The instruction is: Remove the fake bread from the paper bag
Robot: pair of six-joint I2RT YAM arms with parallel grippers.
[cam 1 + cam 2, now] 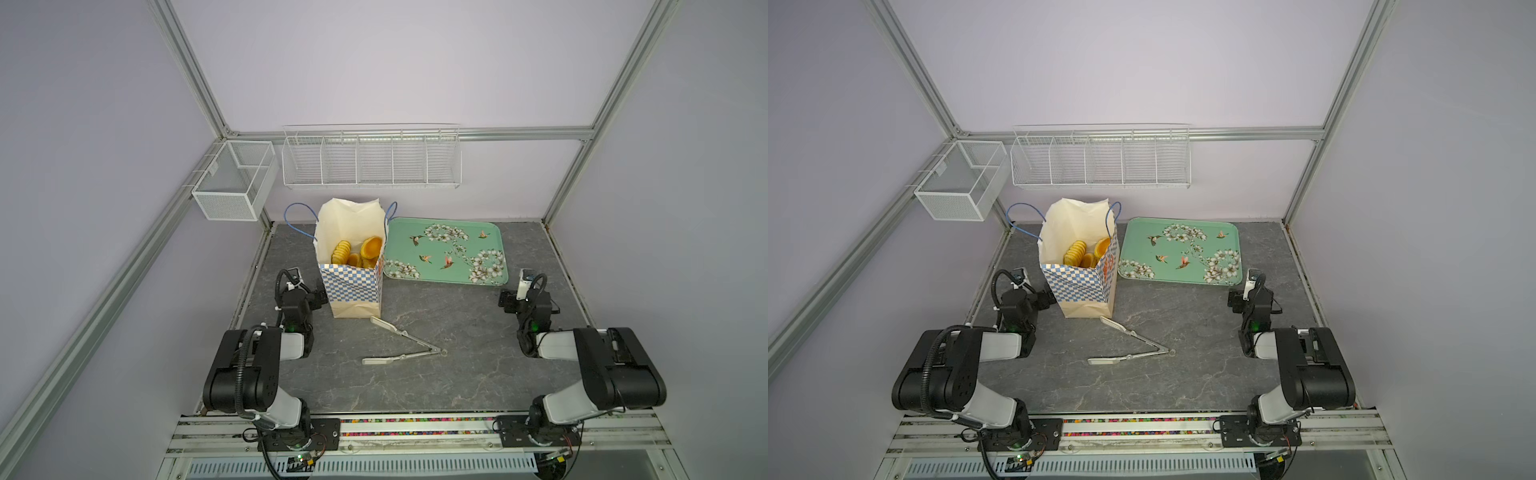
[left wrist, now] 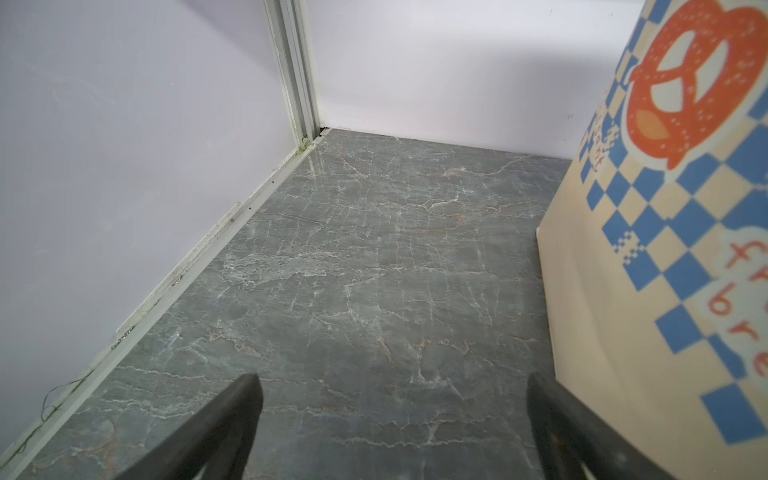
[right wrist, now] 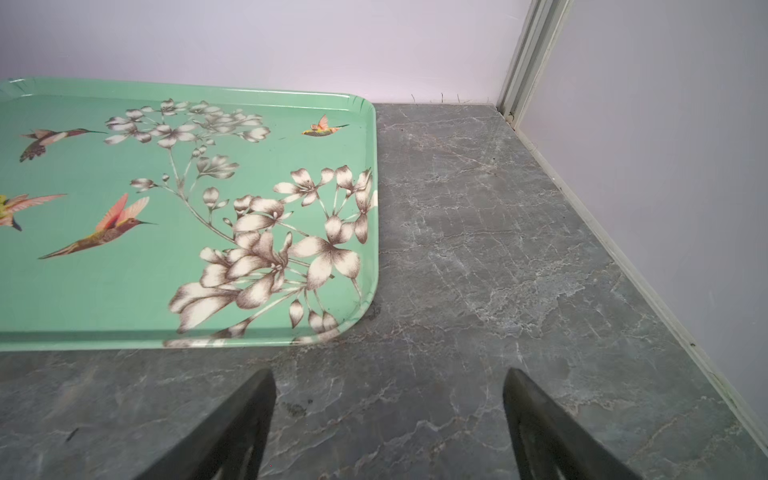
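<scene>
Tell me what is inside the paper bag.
Inside the paper bag lies golden fake bread: a ribbed long piece and rounder ones. The bag's front wall hides anything lower.

Pale lilac walls (image 1: 374,62) framed by aluminium posts (image 1: 189,66) enclose a grey marbled tabletop (image 1: 436,332) under even light.

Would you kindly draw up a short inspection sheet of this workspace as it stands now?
Surface: grey marbled table, no spills seen.
Job's things: paper bag upright and open; fake bread inside it.
Clutter: metal tongs lying spread in front of the bag; green tray beside it.
Grippers: left gripper open, close beside the bag; right gripper open, near the tray's corner; both hold nothing.
Cables: black hose along the left arm; blue cord handles on the bag.
Surroundings: wire rack and mesh basket on the walls.
</scene>
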